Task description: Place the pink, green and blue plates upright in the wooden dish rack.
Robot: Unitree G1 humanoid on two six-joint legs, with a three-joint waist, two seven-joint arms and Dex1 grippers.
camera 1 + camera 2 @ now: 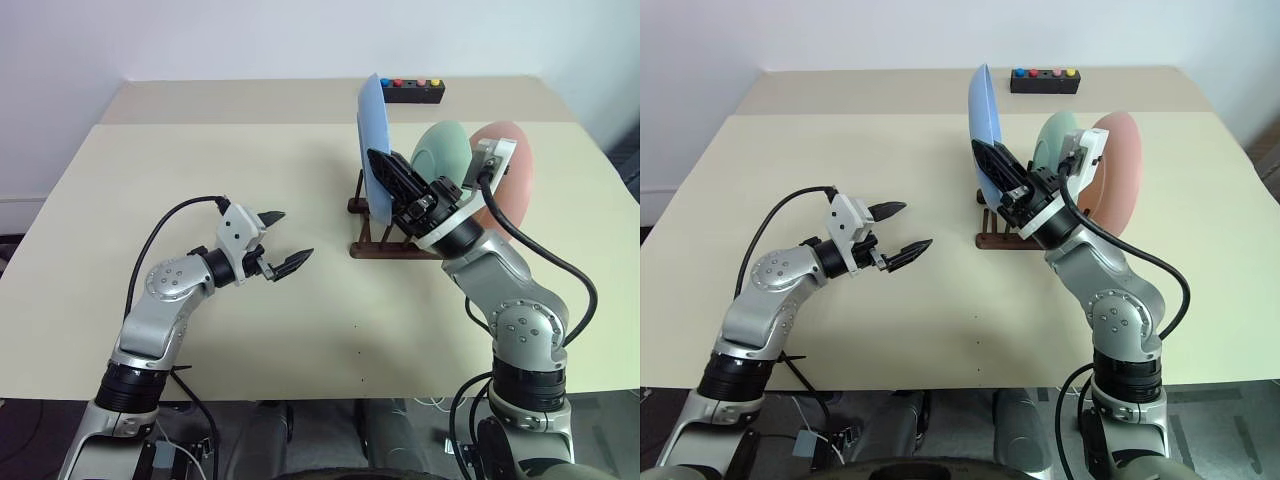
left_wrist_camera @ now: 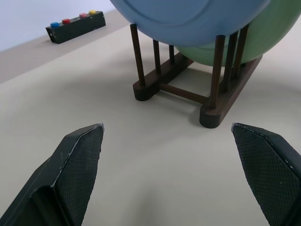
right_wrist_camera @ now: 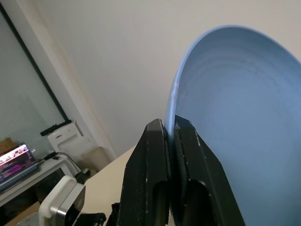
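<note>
The wooden dish rack (image 1: 383, 243) stands right of the table's middle. The green plate (image 1: 445, 150) and the pink plate (image 1: 508, 165) stand upright toward its far end. The blue plate (image 1: 372, 140) is upright over the rack's near end. My right gripper (image 1: 382, 168) is shut on its rim (image 3: 170, 117). In the left wrist view the blue plate's (image 2: 188, 19) lower edge hangs among the tops of the near pegs, above the rails (image 2: 188, 92). My left gripper (image 1: 287, 240) is open and empty, low over the table left of the rack.
A black box with coloured buttons (image 1: 416, 92) sits at the back of the table, behind the rack. The beige tabletop (image 1: 200, 160) stretches left and toward the front. The right arm's cable (image 1: 560, 262) loops beside the pink plate.
</note>
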